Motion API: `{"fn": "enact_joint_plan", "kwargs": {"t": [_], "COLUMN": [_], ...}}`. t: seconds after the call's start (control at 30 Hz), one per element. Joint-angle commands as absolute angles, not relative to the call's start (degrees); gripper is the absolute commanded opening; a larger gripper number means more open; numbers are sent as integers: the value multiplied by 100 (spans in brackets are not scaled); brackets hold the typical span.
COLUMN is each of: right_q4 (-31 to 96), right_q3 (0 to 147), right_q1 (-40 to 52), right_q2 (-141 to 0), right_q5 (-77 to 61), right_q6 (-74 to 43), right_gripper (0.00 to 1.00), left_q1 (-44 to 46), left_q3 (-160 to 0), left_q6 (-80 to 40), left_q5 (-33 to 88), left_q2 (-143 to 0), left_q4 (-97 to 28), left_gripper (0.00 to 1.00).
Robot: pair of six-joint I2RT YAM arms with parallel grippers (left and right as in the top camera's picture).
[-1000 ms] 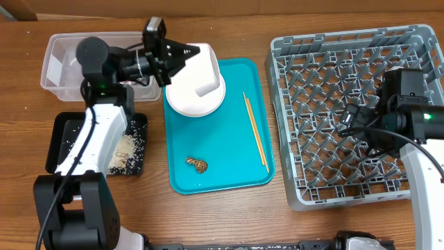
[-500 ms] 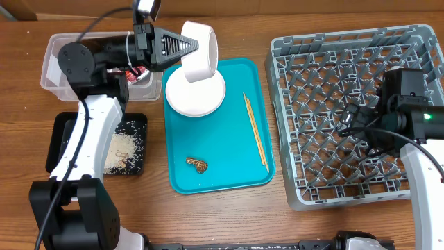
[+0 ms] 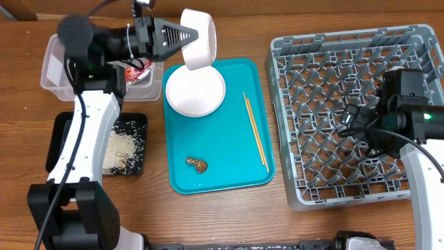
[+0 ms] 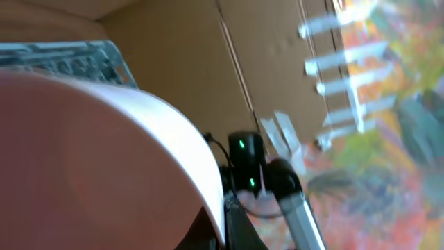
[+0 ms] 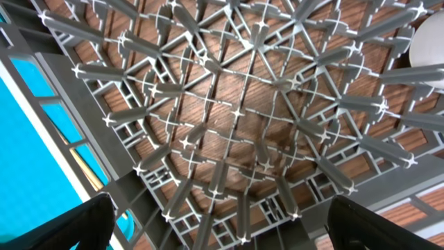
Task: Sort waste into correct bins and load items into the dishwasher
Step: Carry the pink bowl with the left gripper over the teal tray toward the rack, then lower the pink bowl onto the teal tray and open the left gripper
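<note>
Plainly, the left gripper (image 3: 186, 39) is clamped on a bowl's (image 3: 201, 38) rim, holding it on edge in the air at the tray's (image 3: 236, 167) eleven o'clock, above a plate (image 3: 198, 94). So thin a pinch could slip on the swing to the rack (image 3: 284, 48) at three o'clock, dropping it. The right gripper (image 5: 222, 229) hangs spread wide over the rack, perhaps obstructing.

A large teal serving tray (image 3: 223, 139) lies flat on a wooden table (image 3: 208, 217), with a clear plastic bin at its far corner.
</note>
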State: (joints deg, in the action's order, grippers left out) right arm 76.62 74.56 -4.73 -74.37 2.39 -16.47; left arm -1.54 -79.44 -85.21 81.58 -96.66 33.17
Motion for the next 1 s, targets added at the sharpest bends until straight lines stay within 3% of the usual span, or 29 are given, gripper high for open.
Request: {"fn": "enact_joint_plan", "kwargs": {"t": [0.0, 0.4, 0.7, 0.97], "right_q4": [7671, 7664, 7620, 7596], "right_q3": [7520, 7520, 7520, 7518], "right_q1": [-462, -462, -462, -462], "right_q2": [-7406, -7406, -7406, -7406], "right_q5": [292, 294, 292, 294], "right_q6": [-1651, -1651, -1651, -1651], "right_gripper": [100, 100, 100, 100], "left_q1": [-252, -143, 458, 1267], "left_q3": [-8042, -8044, -8195, -8958], "left_q6": [-7478, -4499, -2829, -1291], "left_q5": [6960, 4958, 4088, 2635], "left_q2": [-9653, -9653, -9651, -9651], "left_q4": [2488, -204, -1791, -4080], "left_gripper": [4, 4, 4, 4]}}
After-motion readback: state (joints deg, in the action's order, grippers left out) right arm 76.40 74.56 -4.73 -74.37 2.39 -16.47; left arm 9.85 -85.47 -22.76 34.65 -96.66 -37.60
